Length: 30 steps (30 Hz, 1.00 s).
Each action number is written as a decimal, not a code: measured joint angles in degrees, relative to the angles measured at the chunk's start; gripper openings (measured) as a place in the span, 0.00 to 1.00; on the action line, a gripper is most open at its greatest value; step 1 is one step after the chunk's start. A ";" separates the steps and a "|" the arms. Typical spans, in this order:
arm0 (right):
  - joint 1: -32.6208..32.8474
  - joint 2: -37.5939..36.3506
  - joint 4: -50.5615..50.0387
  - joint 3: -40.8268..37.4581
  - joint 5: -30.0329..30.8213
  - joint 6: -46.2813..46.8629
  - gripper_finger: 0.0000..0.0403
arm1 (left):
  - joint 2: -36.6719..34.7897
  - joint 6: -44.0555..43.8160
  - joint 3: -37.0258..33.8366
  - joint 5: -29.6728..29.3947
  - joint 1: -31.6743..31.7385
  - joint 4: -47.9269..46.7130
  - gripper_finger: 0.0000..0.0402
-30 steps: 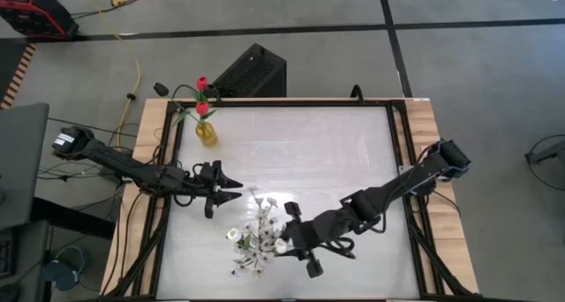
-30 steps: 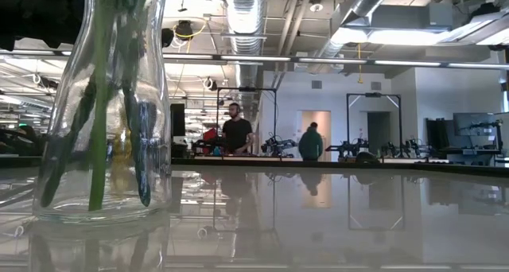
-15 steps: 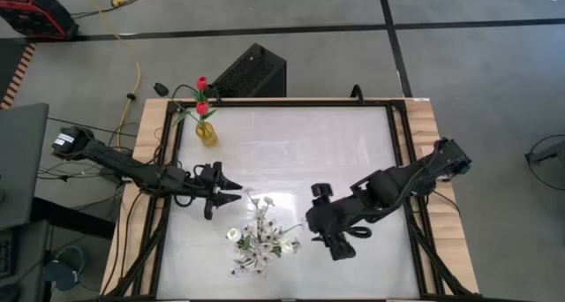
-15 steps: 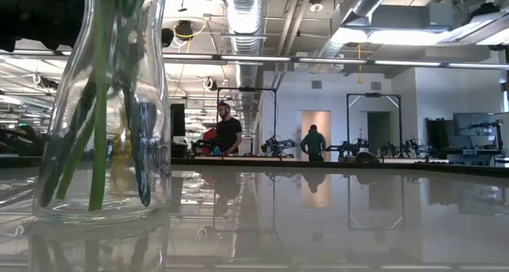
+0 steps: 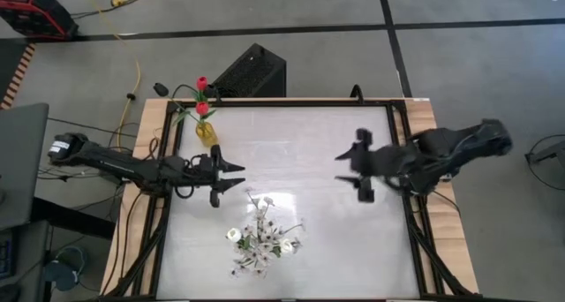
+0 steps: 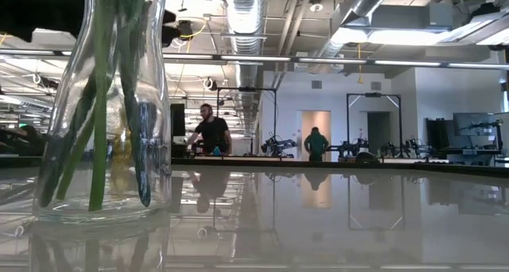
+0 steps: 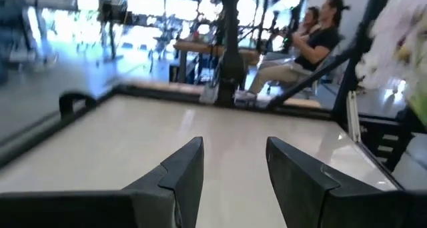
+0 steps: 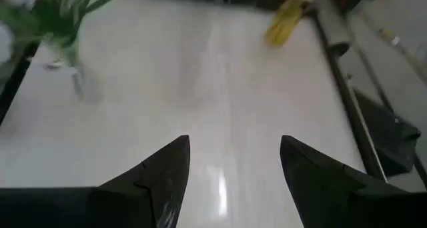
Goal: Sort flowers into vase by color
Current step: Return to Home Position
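Right gripper (image 5: pixel 347 168), spread and empty, above table (image 5: pixel 291 143)

Two black jointed arms (image 5: pixel 132 167) w/ tapered, wedge-shaped black fingers (image 8: pixel 160 175).

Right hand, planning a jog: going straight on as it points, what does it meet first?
From the right hand, the way looks free across the table until the left hand; heights unclear.

Glossy white table (image 5: pixel 300 161) carries a clear vase (image 6: pixel 119 105); a yellow vase (image 5: pixel 206 132).
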 joint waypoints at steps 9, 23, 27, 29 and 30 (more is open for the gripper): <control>-11.84 -27.40 41.43 -38.84 -3.33 0.33 0.64 | -15.10 -3.39 1.08 5.83 8.40 -14.11 0.38; -18.87 -40.27 47.87 -53.66 -17.79 14.48 0.06 | -43.22 -16.45 0.02 7.59 7.87 -37.18 0.36; -18.87 -45.70 42.74 -54.72 -13.05 17.03 0.05 | -48.53 -18.53 -5.43 4.41 7.87 -35.73 0.28; -19.07 -47.42 45.46 -57.90 -11.35 16.08 0.05 | -48.08 -19.21 -8.64 4.56 7.87 -33.75 0.23; -19.35 -47.80 47.38 -59.99 -10.63 15.98 0.04 | -47.33 -19.40 -10.07 4.62 7.87 -31.28 0.21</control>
